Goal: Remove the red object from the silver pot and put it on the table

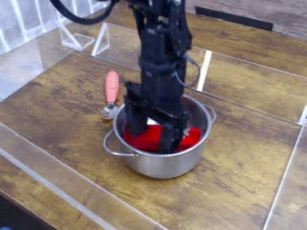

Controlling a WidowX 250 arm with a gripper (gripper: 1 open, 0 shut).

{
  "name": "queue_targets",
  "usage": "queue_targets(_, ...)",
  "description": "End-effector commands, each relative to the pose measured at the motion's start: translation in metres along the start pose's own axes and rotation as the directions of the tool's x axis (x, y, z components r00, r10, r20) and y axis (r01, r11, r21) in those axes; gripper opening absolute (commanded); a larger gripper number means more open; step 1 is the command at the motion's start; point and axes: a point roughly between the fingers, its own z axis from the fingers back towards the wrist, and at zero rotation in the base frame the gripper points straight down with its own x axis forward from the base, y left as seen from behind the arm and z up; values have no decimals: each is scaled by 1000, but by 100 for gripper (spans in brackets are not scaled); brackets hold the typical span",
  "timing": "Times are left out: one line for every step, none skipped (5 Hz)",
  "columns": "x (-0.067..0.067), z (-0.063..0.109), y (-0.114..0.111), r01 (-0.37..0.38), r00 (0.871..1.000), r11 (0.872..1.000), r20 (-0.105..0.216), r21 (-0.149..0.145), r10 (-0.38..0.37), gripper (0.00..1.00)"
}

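Observation:
The silver pot (pixel 164 162) stands on the dark wooden table (pixel 72 108), near its middle. Inside the pot lies the red object (pixel 149 139), a flat bright red block, partly covered by my black gripper (pixel 159 137). My gripper points straight down into the pot, its fingers spread open on either side of the block. I cannot tell whether the fingertips touch the block.
A salmon-red-handled utensil (pixel 111 90) with a metal end lies on the table just left of the pot. Clear plastic panels (pixel 204 70) stand around the table's back and side edges.

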Motion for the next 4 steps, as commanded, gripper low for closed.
queue_targets(3, -6, 15, 12, 999, 1000, 52, -4, -12, 100)
queue_targets(6, 3, 16, 27, 998, 1000, 64, -4, -26, 0)
queue_targets(7, 12, 14, 35, 997, 999, 67, -6, -35, 0)
queue_targets(5, 24, 7, -3, 997, 1000, 80, -11, 4, 0)
